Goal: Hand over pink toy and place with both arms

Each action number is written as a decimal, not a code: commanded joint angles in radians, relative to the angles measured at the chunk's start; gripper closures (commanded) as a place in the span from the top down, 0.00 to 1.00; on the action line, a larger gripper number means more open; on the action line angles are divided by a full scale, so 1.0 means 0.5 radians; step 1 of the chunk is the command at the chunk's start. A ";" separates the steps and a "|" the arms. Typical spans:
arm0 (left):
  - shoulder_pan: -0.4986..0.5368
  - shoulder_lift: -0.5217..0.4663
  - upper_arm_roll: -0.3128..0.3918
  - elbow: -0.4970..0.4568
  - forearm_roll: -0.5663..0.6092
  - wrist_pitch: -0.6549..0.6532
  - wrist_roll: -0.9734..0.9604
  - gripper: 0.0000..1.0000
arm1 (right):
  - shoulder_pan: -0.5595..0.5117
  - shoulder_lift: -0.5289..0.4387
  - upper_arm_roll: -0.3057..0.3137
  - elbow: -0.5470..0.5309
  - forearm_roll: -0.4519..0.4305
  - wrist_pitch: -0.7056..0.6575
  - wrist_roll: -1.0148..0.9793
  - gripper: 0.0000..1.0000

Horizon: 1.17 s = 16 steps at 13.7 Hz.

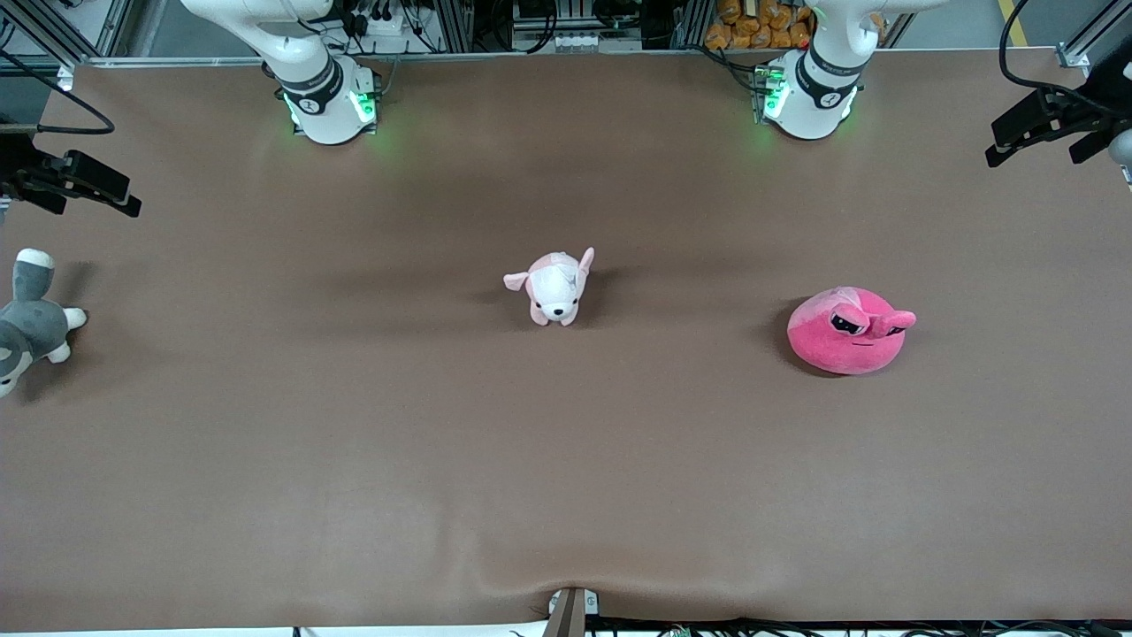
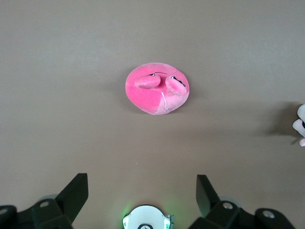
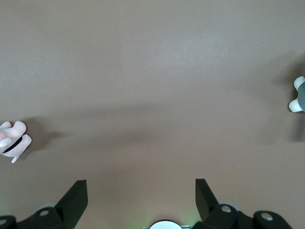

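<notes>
Pink toy (image 1: pixel 847 330) alone on brown table (image 1: pixel 354 460) | puppy plush (image 1: pixel 555 287) mid-table, grey plush (image 1: pixel 26 323) at right arm's end | left gripper (image 2: pixel 142 195), right gripper (image 3: pixel 141 195) raised, spread wide, holding nothing

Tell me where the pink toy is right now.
In the front view the pink toy lies on the table toward the left arm's end, beside the puppy plush and slightly nearer the camera; nothing touches it.
</notes>
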 commanded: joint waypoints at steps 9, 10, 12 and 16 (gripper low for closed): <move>0.040 0.049 -0.008 0.075 0.048 -0.054 0.010 1.00 | -0.003 0.004 0.018 0.008 -0.011 -0.015 0.024 1.00; 0.049 0.050 -0.008 0.072 0.048 -0.054 0.006 1.00 | 0.000 0.007 0.015 0.008 -0.011 -0.015 0.021 1.00; 0.061 0.046 -0.008 0.063 0.042 -0.057 0.006 1.00 | 0.000 0.007 0.018 0.008 -0.011 -0.018 0.021 1.00; 0.061 0.037 -0.017 0.038 0.042 -0.057 -0.073 1.00 | 0.000 0.007 0.018 0.005 -0.014 -0.018 0.021 1.00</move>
